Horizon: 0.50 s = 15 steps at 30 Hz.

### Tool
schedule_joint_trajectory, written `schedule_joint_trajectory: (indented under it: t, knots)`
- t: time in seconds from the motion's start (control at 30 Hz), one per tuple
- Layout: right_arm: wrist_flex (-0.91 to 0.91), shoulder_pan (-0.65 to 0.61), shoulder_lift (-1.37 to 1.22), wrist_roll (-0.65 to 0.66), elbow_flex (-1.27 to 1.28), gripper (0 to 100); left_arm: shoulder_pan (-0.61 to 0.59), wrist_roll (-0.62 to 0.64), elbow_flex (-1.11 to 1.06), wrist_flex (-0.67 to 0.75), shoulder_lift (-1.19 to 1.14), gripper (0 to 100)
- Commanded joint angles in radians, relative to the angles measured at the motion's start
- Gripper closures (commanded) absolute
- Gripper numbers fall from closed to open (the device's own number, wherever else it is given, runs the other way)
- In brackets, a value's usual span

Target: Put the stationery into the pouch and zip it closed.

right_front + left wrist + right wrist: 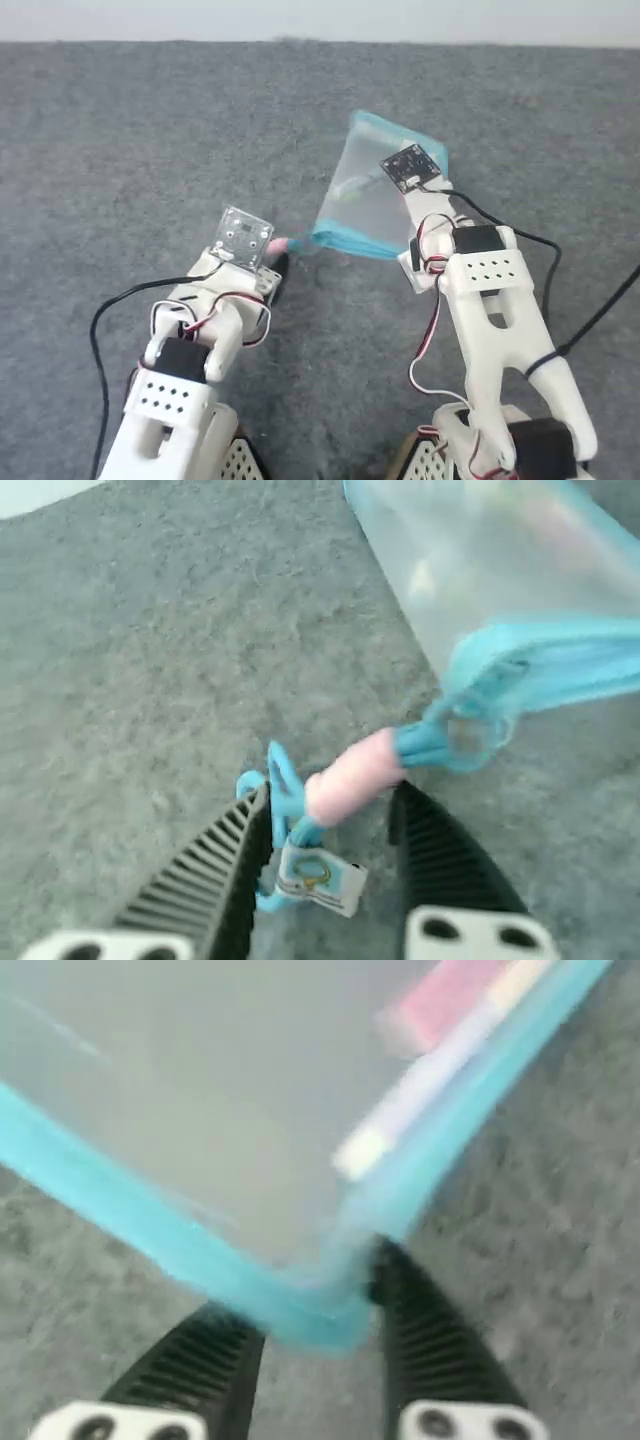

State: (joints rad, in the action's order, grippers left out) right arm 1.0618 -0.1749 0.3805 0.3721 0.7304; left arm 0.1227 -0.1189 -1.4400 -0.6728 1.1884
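The left gripper (330, 800) is held partly open around one pink cylindrical zipper pull (350, 780), with its turquoise cord (282, 785) and one white tag (322, 880) lying between the jaws. The right gripper (315, 1310) is clamped on a corner of the one translucent plastic pouch with turquoise edging (375, 190). Inside the pouch, one pink item (450, 1000) and one white stick-shaped item (420, 1110) are seen. The pouch is lifted at an angle over a grey felt-like table surface (150, 130), which is bordered by a pale wall (300, 18).

high camera above and behind both arms, looking down over the worktop (120, 130), left wrist camera close over its tool (330, 800), facing the zip end of the pouch (480, 570), right wrist camera nearer, at a corner, pouch shared by all
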Motion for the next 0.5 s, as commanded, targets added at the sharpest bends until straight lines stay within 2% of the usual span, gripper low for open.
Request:
schedule_joint_trajectory:
  t: [0.0, 0.2, 0.33, 0.47]
  knots:
    - [0.071, 0.025, 0.042, -0.031, -0.034, 71.9, 0.028, 0.018, 0.022, -0.012, 0.006, 80]
    - [0.18, 0.018, 0.173, -0.04, -0.068, 71.7, 0.028, 0.018, 0.027, -0.014, 0.006, 80]
    - [0.188, 0.01, 0.332, -0.115, -0.043, 71.7, 0.018, 0.026, 0.038, -0.012, 0.026, 80]
    - [0.119, 0.012, 0.527, -0.138, 0.075, 71.8, -0.04, 0.129, 0.025, -0.038, 0.198, 80]
